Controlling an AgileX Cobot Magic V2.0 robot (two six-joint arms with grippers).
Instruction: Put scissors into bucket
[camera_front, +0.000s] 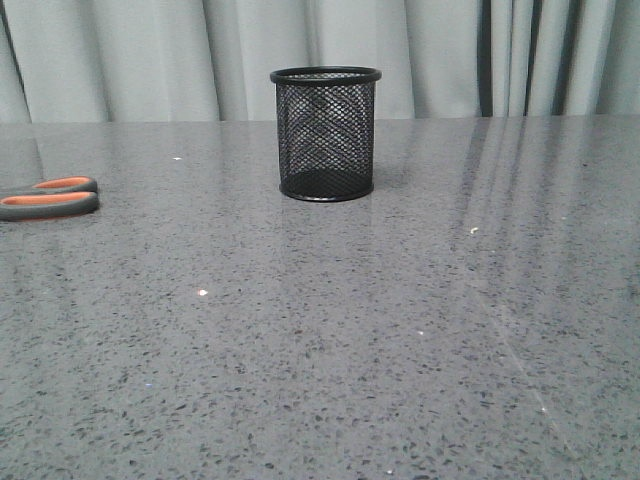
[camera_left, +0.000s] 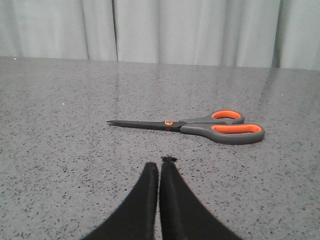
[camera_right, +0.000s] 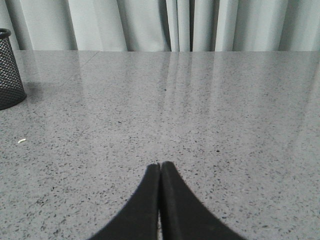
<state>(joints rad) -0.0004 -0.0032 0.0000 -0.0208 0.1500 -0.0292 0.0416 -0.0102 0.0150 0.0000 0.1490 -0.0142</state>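
Front view, far left edge, mid-height: only the grey-and-orange handles of the scissors (camera_front: 48, 198) show, lying flat on the grey speckled counter (camera_front: 330, 340); blades cut off by the frame. Upper centre: black wire-mesh bucket (camera_front: 325, 133) upright, mouth open, nothing seen inside, well apart from the scissors. Neither arm appears in this view.

Left wrist view: scissors (camera_left: 200, 126) lie whole at frame centre, blades closed, tip toward frame left, loops toward frame right. Left gripper (camera_left: 160, 167) at bottom centre, fingers (camera_left: 145, 200) pressed together, holding nothing, short of the scissors.

Right wrist view: right gripper (camera_right: 160, 167) likewise clenched and empty; bucket (camera_right: 10, 70) at the upper-left edge.

Step in hand, as I judge it: left arm's approach and pickup; nothing done yet. Notes for doing it well: spread the fingers before descent; straddle near the pivot screw or handle neck, across the narrow width, so the load balances; scissors lie flat, so fingers must reach the counter. Later, enter the bucket blades-down
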